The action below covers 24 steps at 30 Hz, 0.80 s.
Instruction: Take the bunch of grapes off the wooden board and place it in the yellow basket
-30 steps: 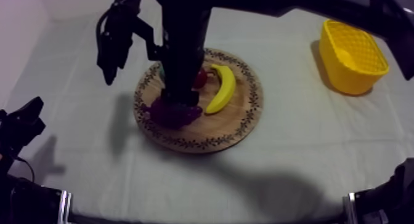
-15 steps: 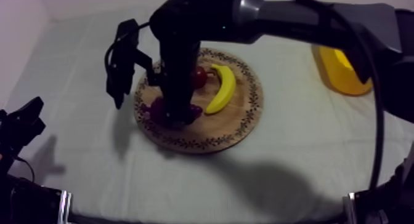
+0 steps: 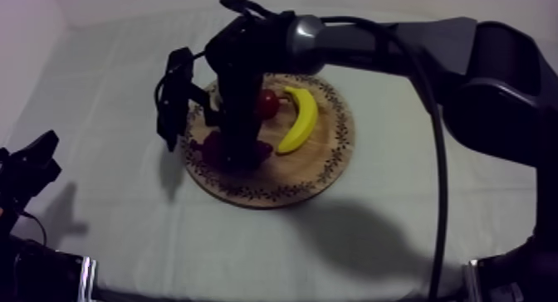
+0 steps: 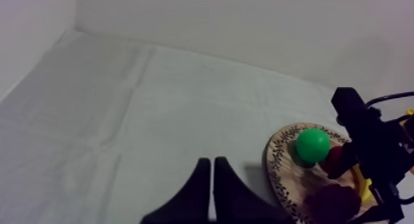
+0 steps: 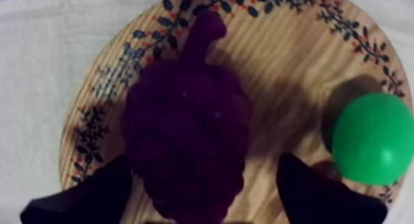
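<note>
Nothing is lifted yet: the grapes [image 5: 185,134] lie flat on the board [image 3: 320,168], toward its left side in the top view. The right gripper [image 5: 204,162] hangs low over them, its fingers spread with the bunch's broad end between them and not closed on it. The left gripper [image 4: 211,162] sits off the board, its fingers pressed together on nothing. Closing, lifting, carrying to the basket and releasing are all left to do. The bunch's long axis runs crosswise to the line between the fingers, with the stem pointing out toward the board's rim
</note>
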Available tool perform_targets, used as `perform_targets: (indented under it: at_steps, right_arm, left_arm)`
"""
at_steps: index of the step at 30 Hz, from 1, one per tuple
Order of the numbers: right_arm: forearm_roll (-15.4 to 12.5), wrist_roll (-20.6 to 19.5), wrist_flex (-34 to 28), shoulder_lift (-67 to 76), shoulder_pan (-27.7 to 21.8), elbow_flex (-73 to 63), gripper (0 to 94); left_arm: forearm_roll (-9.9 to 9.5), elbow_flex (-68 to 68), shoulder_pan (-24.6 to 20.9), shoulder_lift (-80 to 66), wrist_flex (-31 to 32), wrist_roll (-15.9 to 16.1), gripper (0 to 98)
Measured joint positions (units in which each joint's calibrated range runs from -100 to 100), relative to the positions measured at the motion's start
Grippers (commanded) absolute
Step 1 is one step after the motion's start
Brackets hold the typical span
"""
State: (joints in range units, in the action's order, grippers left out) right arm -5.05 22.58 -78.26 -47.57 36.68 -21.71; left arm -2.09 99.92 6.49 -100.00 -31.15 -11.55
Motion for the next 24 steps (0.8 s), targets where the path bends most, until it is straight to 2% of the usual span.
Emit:
perform_targets:
  at_steps: [7, 10, 17, 24]
  right_arm:
    - [-1.6, 2.2, 0.7, -1.5, 0.1, -0.3, 43.3]
    - [-2.0, 3.1, 0.7, -1.0, -0.1, 0.1, 38.0]
    - [-1.9, 3.5, 0.5, 4.3, -0.8, 3.3, 35.0]
    - [-0.2, 3.2, 0.4, 13.7, -1.8, 8.7, 35.0]
  left_arm:
    - [0.0, 0.0, 0.0, 0.0, 0.0, 0.0, 0.1]
    - [0.0, 0.0, 0.0, 0.0, 0.0, 0.0, 0.1]
    - [0.0, 0.0, 0.0, 0.0, 0.0, 0.0, 0.1]
    - [0.0, 0.0, 0.0, 0.0, 0.0, 0.0, 0.1]
